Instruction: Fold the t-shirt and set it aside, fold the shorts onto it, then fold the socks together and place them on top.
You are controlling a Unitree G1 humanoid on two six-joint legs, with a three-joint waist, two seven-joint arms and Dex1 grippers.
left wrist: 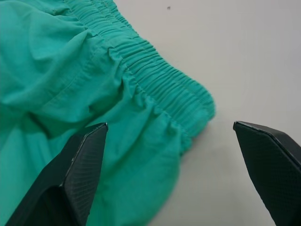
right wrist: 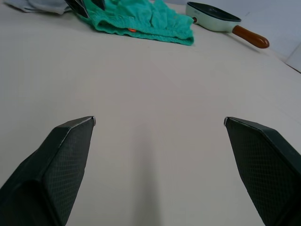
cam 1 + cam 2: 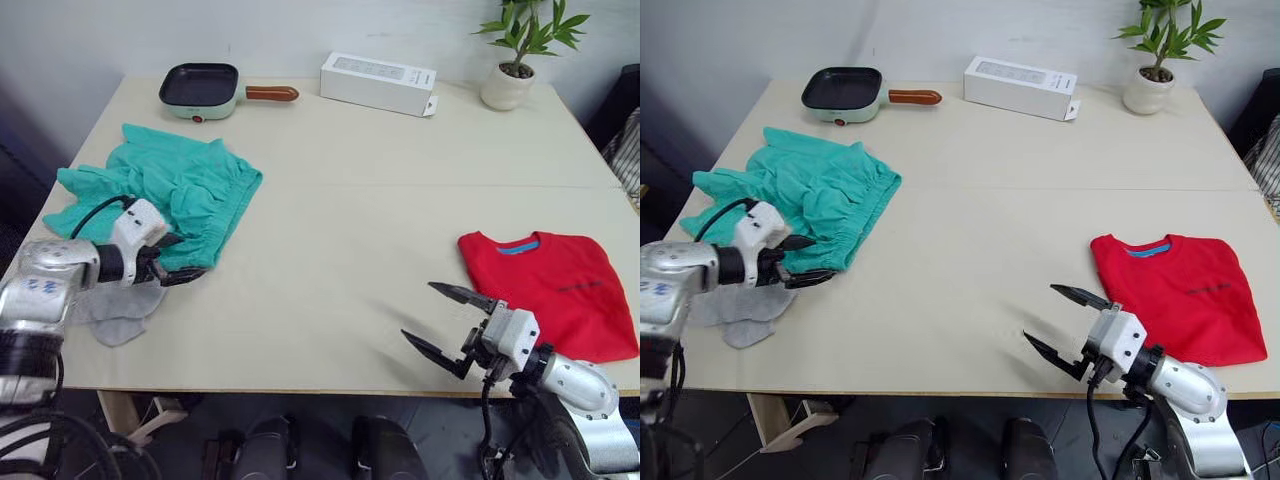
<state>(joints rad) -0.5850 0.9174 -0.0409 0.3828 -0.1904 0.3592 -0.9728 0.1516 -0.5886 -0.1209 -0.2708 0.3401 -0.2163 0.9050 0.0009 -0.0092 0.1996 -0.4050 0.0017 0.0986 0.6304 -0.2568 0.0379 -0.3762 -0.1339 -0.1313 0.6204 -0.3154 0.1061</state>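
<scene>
Here, beige table (image 3: 340, 200); white wall (image 3: 100, 30) behind potted plant (image 3: 515, 50).

Soft, even light fell from overhead, bright without glare. The bench (image 3: 340, 200) showed only faint shadows, and wrist-view foregrounds were slightly blurred.

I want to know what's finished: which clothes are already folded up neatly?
The red t-shirt, a flat rectangle; the teal shorts and grey socks lie rumpled.

pan (image 3: 200, 88), white box (image 3: 377, 83), plant (image 3: 516, 55), table (image 3: 340, 240)
</scene>
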